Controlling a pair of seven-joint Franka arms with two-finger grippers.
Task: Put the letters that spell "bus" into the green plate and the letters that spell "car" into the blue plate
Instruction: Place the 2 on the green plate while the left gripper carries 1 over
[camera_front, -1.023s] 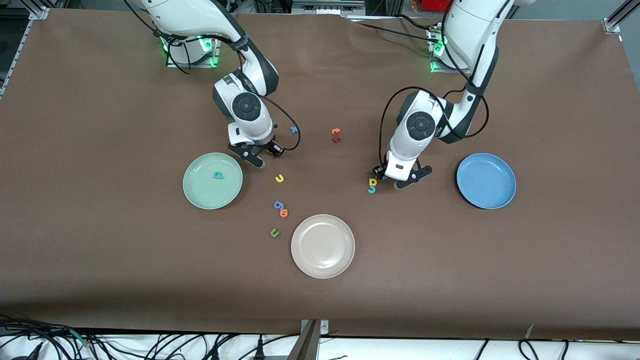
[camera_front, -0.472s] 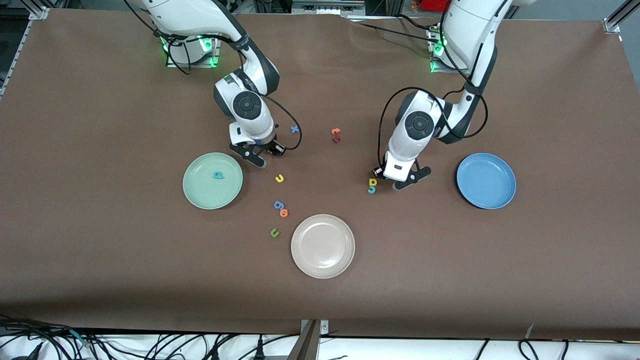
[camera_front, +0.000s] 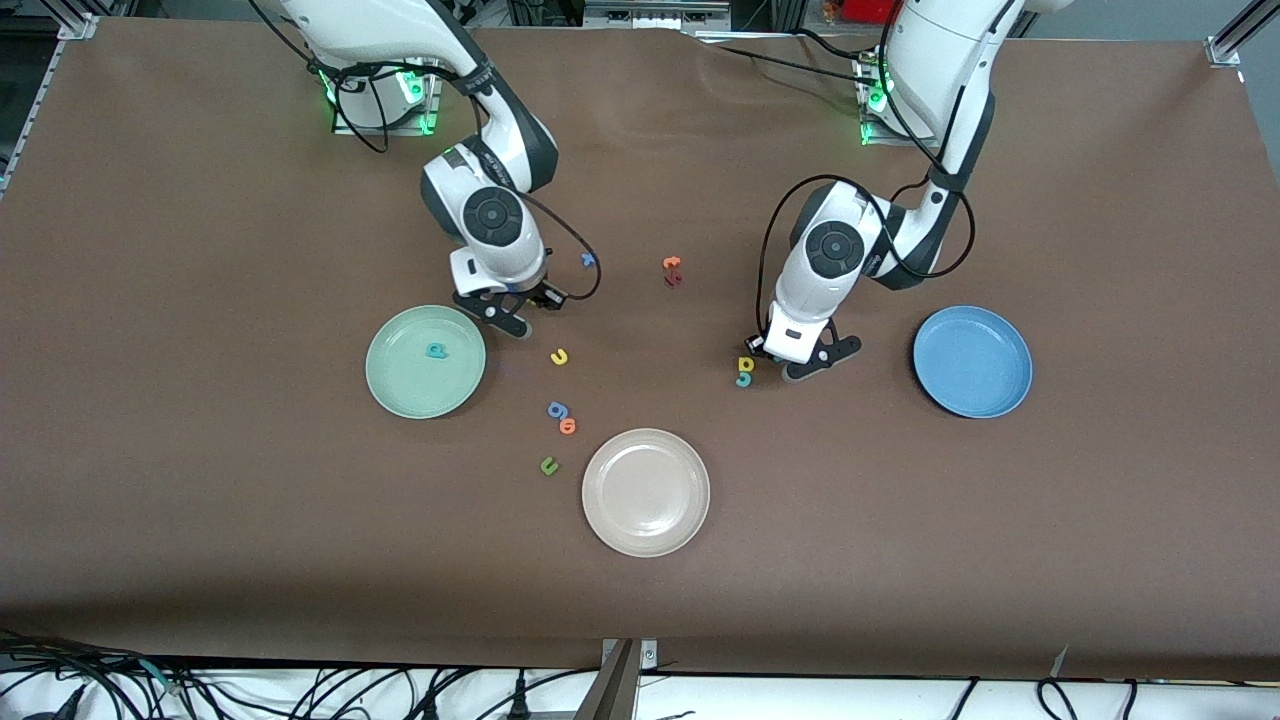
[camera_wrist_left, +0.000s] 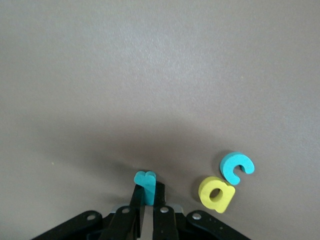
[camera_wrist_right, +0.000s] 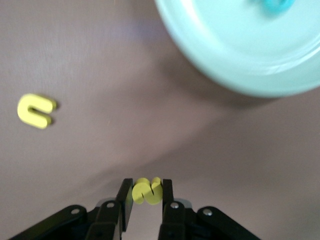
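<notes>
My right gripper (camera_wrist_right: 148, 197) is shut on the yellow s (camera_wrist_right: 146, 189), just above the table beside the green plate (camera_front: 400, 385). The teal b (camera_front: 435, 350) lies in that plate. The yellow u (camera_front: 559, 356) lies on the table close by. My left gripper (camera_wrist_left: 148, 195) is shut on the teal r (camera_wrist_left: 145, 179), low over the table, with the yellow a (camera_wrist_left: 216, 194) and the teal c (camera_wrist_left: 236, 167) lying right beside it. The blue plate (camera_front: 972, 361) sits toward the left arm's end of the table with nothing in it.
A beige plate (camera_front: 645, 490) sits nearest the front camera. A blue g (camera_front: 556, 409), an orange o (camera_front: 568, 426) and a green u (camera_front: 548, 465) lie between it and the green plate. An orange t (camera_front: 671, 263), a dark red letter (camera_front: 673, 279) and a blue letter (camera_front: 589, 259) lie between the arms.
Both grippers have shut on their letters, the right on the s and the left on the r. The right hand has risen slightly. The letters on the table have not moved.
</notes>
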